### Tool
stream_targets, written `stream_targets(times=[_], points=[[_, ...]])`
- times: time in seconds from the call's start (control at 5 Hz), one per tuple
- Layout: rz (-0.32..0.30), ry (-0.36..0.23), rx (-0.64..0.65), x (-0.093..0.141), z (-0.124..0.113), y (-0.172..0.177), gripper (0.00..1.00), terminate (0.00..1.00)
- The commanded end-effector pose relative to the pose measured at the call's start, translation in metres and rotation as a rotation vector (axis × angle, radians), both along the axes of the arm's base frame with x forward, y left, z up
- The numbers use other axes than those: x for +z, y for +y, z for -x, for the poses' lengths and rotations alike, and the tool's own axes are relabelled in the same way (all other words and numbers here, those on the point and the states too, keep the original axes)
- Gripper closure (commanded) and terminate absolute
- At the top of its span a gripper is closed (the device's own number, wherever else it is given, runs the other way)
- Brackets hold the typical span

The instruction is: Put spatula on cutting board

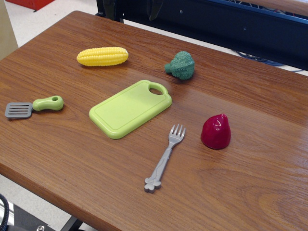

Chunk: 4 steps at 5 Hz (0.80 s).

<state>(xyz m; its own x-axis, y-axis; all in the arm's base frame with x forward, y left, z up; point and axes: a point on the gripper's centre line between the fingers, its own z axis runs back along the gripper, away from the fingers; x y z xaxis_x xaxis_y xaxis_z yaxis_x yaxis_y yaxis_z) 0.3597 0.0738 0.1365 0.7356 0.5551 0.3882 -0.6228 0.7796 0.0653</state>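
The spatula point(33, 106) lies flat on the wooden table near its left edge, grey slotted blade to the left and lime-green handle to the right. The lime-green cutting board point(129, 109) lies flat at the table's middle, its oval handle hole at the far right corner, with nothing on it. The spatula is about a hand's width left of the board and apart from it. Only the tips of the gripper's fingers are in view, at the top edge.
A yellow toy corn cob point(102, 56) lies at the back left. A green toy broccoli point(181, 65) stands behind the board. A grey plastic fork point(165, 158) lies in front of the board. A dark red toy fruit point(215, 131) stands at the right.
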Motion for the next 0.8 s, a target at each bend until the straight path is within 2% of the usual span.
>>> stream_targets(times=[0.0,0.2,0.4,0.6], points=[[0.0,0.0,0.0,0.0,0.0,0.0,0.0,0.0],[-0.013,-0.057,-0.208,0.0,0.023,0.01,0.0,0.0],[0.014,-0.039,-0.457,-0.003,0.047,0.029,0.0,0.0],[0.012,0.039,-0.707,-0.007,0.059,0.05,0.0,0.0]])
